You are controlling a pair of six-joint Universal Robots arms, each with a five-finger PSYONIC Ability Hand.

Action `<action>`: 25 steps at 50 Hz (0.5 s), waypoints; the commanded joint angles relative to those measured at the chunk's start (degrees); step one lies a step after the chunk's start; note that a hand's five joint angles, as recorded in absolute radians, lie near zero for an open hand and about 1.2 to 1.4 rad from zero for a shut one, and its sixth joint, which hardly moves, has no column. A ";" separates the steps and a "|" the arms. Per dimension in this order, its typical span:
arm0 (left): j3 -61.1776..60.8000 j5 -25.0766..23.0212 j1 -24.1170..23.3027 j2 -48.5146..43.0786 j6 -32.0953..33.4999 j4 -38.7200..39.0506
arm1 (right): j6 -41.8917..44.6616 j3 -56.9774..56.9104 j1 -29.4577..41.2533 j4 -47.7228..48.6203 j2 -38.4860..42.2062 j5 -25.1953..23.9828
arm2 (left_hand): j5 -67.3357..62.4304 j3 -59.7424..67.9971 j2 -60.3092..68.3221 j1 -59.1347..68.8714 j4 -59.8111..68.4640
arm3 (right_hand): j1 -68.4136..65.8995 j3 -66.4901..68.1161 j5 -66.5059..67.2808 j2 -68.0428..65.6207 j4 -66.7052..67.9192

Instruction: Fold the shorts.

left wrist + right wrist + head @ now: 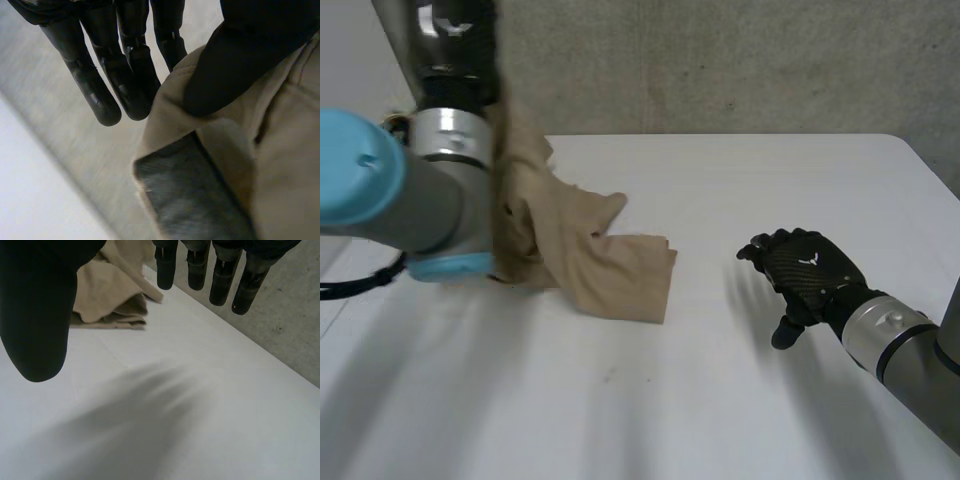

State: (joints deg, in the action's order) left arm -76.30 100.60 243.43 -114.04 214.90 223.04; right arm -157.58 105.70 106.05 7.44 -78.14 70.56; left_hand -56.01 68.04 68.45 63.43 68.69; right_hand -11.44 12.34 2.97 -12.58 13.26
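Hold the thumb-to-finger pinch of left hand [240, 60] on the raised end of the shorts [610, 265], rest trailing on the table's [740, 180] left half, bring the slack, empty right hand [807, 272] over from the table's right half to the loose hem, then spread flat before creasing.

White table [750, 180], tan shorts [620, 272] partly resting
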 commanded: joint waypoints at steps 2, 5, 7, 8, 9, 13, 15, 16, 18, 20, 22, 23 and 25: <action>-0.34 -9.27 -17.96 -9.96 -0.19 -0.14 | -0.54 0.03 -2.78 0.47 -0.70 2.04 | -13.99 11.96 11.55 16.57 11.31 | 1.44 -2.34 -2.97 2.58 -3.26; -1.65 -11.29 -22.89 -12.52 -0.28 -0.41 | -0.80 -0.23 -3.75 0.47 -0.87 3.18 | 17.54 -19.57 -19.97 -14.95 -20.21 | 1.44 -2.34 -2.97 2.58 -3.26; -2.45 -12.44 -24.49 -12.79 -0.28 -0.41 | -0.80 -0.32 -4.01 0.56 -0.87 3.71 | 41.73 -43.76 -44.17 -39.15 -44.41 | 1.44 -2.34 -2.97 2.58 -3.26; -2.89 -12.88 -24.93 -12.79 -0.28 -0.32 | -0.80 -0.32 -4.10 0.56 -0.96 3.97 | 46.67 -48.70 -49.10 -44.08 -49.34 | 1.44 -2.34 -2.97 2.58 -3.26; -3.07 -13.41 -25.63 -12.70 -0.36 -0.23 | -0.80 -0.40 -4.45 0.56 -1.05 4.41 | 49.21 -51.24 -51.65 -46.63 -51.89 | 1.44 -2.34 -2.97 2.58 -3.26; -3.42 -12.71 -25.55 -11.65 -0.28 -0.41 | -0.80 -0.76 -5.16 0.47 -1.05 4.68 | 54.96 -56.99 -57.39 -52.37 -57.63 | 1.44 -2.34 -2.97 2.58 -3.26; -3.68 -12.27 -25.03 -10.51 -0.19 -0.50 | -0.80 -0.76 -5.24 0.38 -1.05 4.68 | 54.96 -56.99 -57.39 -52.37 -57.63 | 1.44 -2.34 -2.97 2.58 -3.26; -4.12 -12.01 -24.42 -9.63 -0.19 -0.76 | -0.80 -0.93 -5.16 0.30 -1.14 4.50 | 54.79 -56.82 -57.22 -52.21 -57.47 | 1.44 -2.34 -2.97 2.58 -3.26; -6.05 -10.87 -21.96 -6.82 -0.01 -2.25 | -0.80 -0.93 -5.16 0.21 -1.14 4.06 | 54.62 -56.65 -57.06 -52.04 -57.30 | 1.44 -2.34 -2.97 2.58 -3.26; -8.33 -9.73 -18.81 -3.06 -0.36 -4.44 | -0.45 -0.93 -5.07 0.03 -1.22 3.62 | 54.62 -56.65 -57.05 -52.04 -57.30 | 1.44 -2.34 -2.97 2.58 -3.26; -10.00 -9.20 -17.47 -0.67 -0.54 -6.03 | -0.36 -0.93 -4.98 -0.05 -1.23 3.53 | 54.62 -56.65 -57.05 -52.04 -57.30 | 1.44 -2.34 -2.97 2.58 -3.26; -11.84 -8.67 -16.42 1.43 -0.97 -7.60 | -0.28 -1.19 -4.89 -0.23 -1.23 3.53 | 54.62 -56.65 -57.05 -52.04 -57.30 | 1.44 -2.34 -2.97 2.58 -3.26; -13.87 -8.32 -15.63 3.81 -1.85 -9.19 | -0.10 -1.55 -4.28 -0.32 -1.23 3.27 | 54.62 -56.65 -57.05 -52.04 -57.30 | 1.44 -2.34 -2.97 2.58 -3.26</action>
State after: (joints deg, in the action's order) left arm -84.04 90.27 223.18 -118.42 214.56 219.19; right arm -158.12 104.71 100.94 7.53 -79.33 74.46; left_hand -2.53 13.05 12.53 13.53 12.50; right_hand -11.47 12.34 2.97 -12.58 13.26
